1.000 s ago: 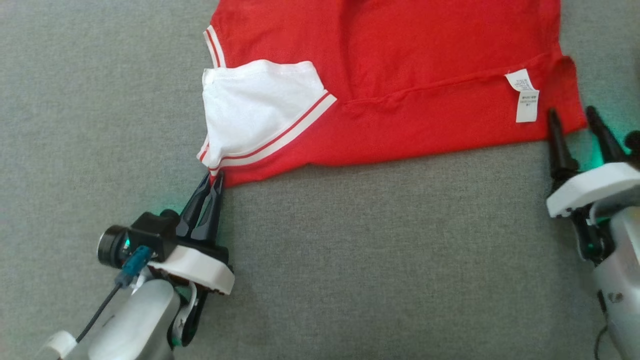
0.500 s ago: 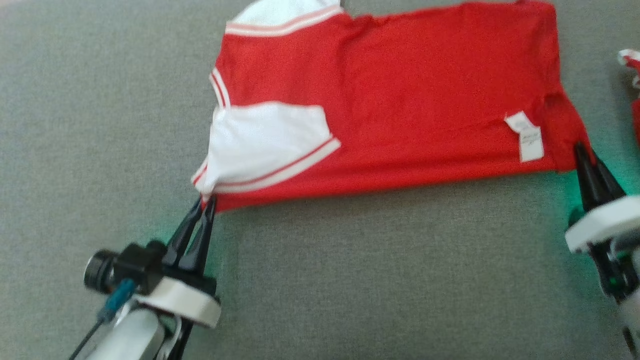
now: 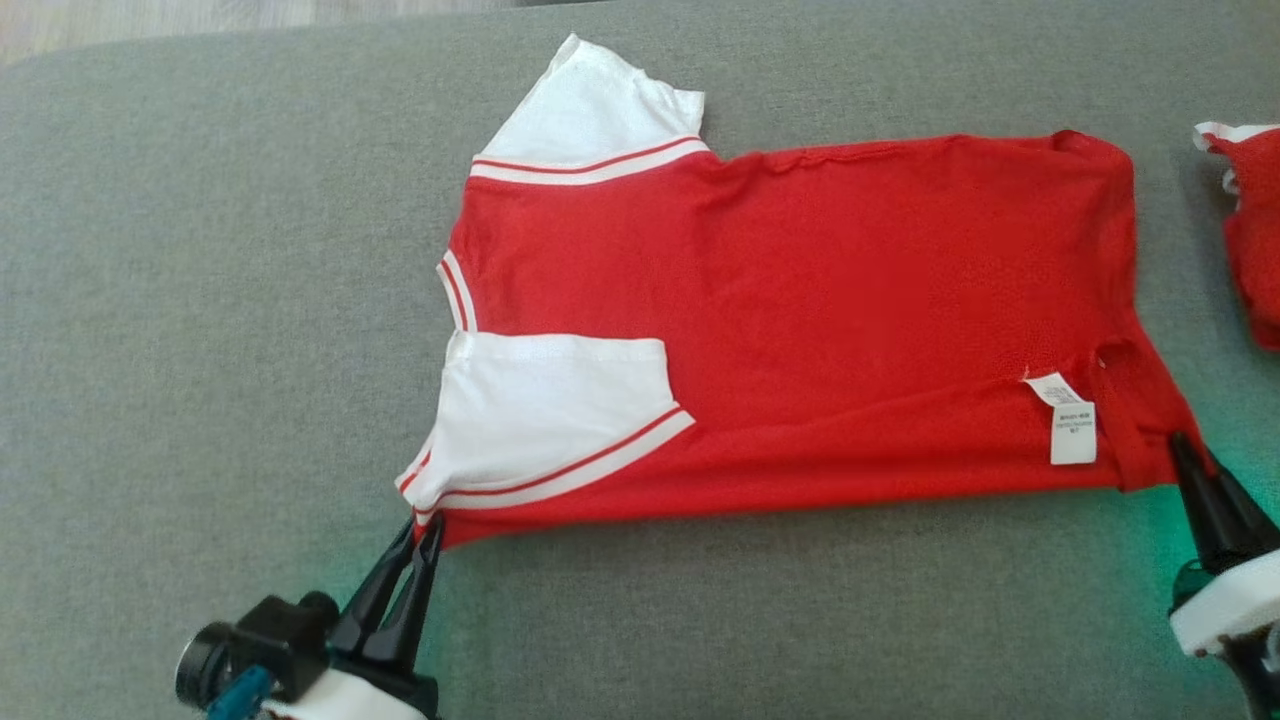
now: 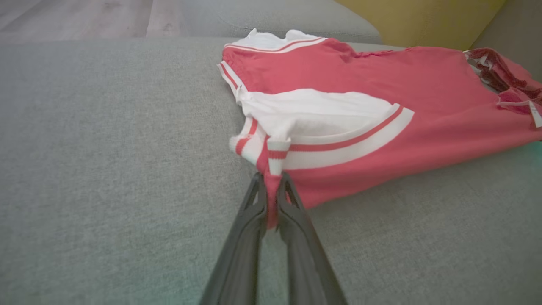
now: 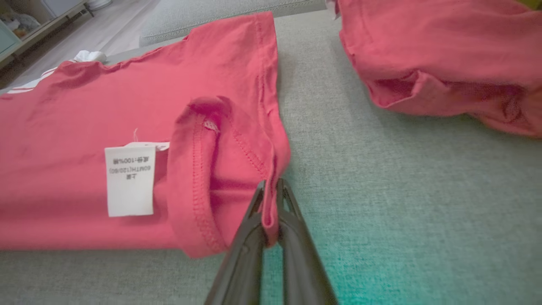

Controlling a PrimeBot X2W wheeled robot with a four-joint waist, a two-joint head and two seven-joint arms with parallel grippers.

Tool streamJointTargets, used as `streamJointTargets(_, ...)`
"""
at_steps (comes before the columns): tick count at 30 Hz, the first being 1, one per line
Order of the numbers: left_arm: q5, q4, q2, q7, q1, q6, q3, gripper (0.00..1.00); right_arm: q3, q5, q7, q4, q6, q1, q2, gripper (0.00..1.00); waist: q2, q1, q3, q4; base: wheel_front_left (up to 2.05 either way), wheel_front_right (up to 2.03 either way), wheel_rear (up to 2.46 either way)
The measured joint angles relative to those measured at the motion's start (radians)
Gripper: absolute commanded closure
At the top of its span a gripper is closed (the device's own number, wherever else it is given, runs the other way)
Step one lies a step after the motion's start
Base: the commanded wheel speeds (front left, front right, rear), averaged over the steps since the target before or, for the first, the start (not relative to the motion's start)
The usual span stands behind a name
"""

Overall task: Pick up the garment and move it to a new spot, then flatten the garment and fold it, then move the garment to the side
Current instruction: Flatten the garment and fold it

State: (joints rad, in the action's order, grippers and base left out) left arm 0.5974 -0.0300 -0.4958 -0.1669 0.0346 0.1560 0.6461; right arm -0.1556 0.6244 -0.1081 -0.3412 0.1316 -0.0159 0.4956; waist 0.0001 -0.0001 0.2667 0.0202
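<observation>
The shirt [image 3: 850, 300] lies spread on the grey fabric surface [image 3: 200, 300], a red body with white sleeves. The left pincer [image 3: 422, 528] is closed on its near left corner, just under the striped sleeve cuff (a little red cloth is seen between the fingers). The right pincer [image 3: 1182, 445] is closed on the near right corner, near the white label [image 3: 1072, 432]. Another red garment [image 3: 1255, 230] lies apart, to the right.
</observation>
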Motion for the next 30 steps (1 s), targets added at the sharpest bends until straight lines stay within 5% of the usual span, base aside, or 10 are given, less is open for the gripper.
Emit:
streamJointTargets(1,0.006,0.007,-0.002,0.006,-0.005,0.002,0.001,1.0,0.01,0.0,0.003,0.01,0.0,0.012,0.0,0.54,0.0,0.0,0.001,0.0,0.0,0.0,0.0)
streamJointTargets(2,0.012,0.015,-0.003,0.017,-0.009,0.002,0.003,0.83,0.034,-0.003,0.004,0.026,0.0,0.022,-0.006,0.0,0.0,0.0001,0.002,0.0,0.0,0.0,0.0)
streamJointTargets(3,0.012,0.018,-0.004,0.019,-0.009,0.002,0.004,0.08,0.04,-0.01,0.011,0.034,0.0,0.027,-0.007,0.0,0.0,0.0,0.001,0.001,0.0,0.0,0.0)
streamJointTargets(4,0.013,0.019,-0.005,0.026,-0.009,0.003,0.003,0.0,0.053,-0.016,0.012,0.04,0.0,0.029,-0.012,0.0,0.0,0.0,0.001,0.001,0.0,0.0,0.0)
streamJointTargets(12,-0.037,0.09,-0.093,0.104,0.126,-0.022,-0.007,0.0,0.109,-0.074,-0.011,0.154,0.0,0.028,-0.026,0.0,0.0,0.0001,0.03,-0.015,0.0,0.0,0.0)
streamJointTargets(17,-0.05,0.109,-0.157,0.269,0.475,-0.151,-0.035,0.0,0.092,-0.091,-0.007,0.216,0.0,0.005,-0.035,0.0,0.0,0.0003,0.086,-0.04,0.0,0.0,0.0)
streamJointTargets(22,0.005,-0.006,-0.16,0.494,0.793,-0.264,-0.015,0.0,0.035,-0.108,-0.006,0.26,0.0,-0.092,-0.04,0.0,0.0,0.0004,0.157,-0.087,0.0,0.0,0.0)
streamJointTargets(30,0.128,-0.23,-0.174,0.774,1.106,-0.282,0.102,0.0,-0.041,-0.114,-0.013,0.269,0.0,-0.176,-0.052,0.0,-0.0001,0.0004,0.263,-0.196,0.0,0.0,0.0)
